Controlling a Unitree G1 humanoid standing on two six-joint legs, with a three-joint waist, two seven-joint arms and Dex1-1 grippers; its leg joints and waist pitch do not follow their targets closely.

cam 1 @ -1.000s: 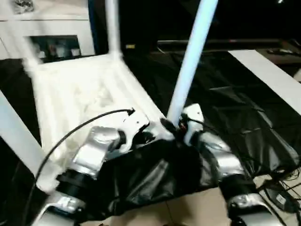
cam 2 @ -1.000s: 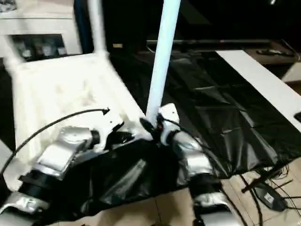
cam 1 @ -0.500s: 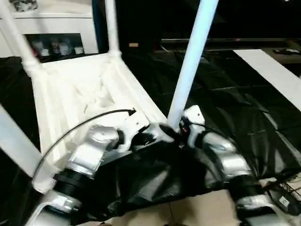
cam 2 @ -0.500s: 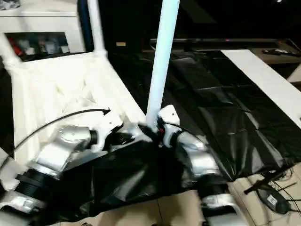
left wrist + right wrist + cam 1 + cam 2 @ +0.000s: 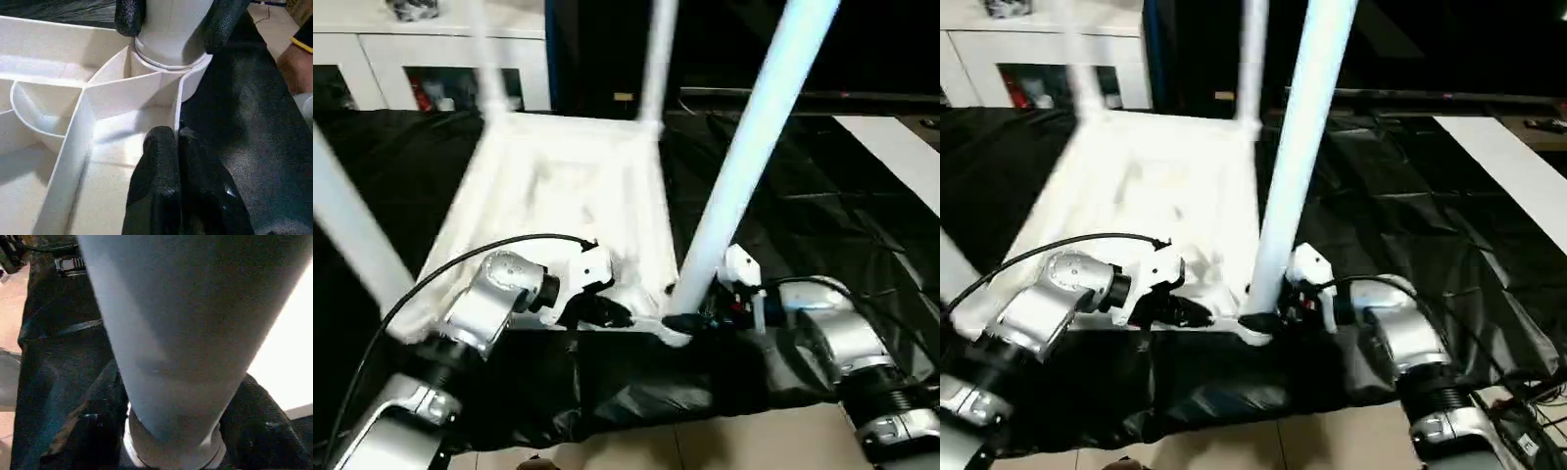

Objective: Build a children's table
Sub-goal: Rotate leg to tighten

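Head view: four legs (image 5: pixel 744 166), one top (image 5: pixel 568 196).

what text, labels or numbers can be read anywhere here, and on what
None can be read.
The table top and its legs are plain white, with no print.
The cabinet holds small coloured things behind its glass; any print on them is too blurred to read.
The black sheet bears no marks.

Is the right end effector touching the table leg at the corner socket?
Touching. In the left wrist view the right end effector has both black fingers pressed against the leg above the socket.
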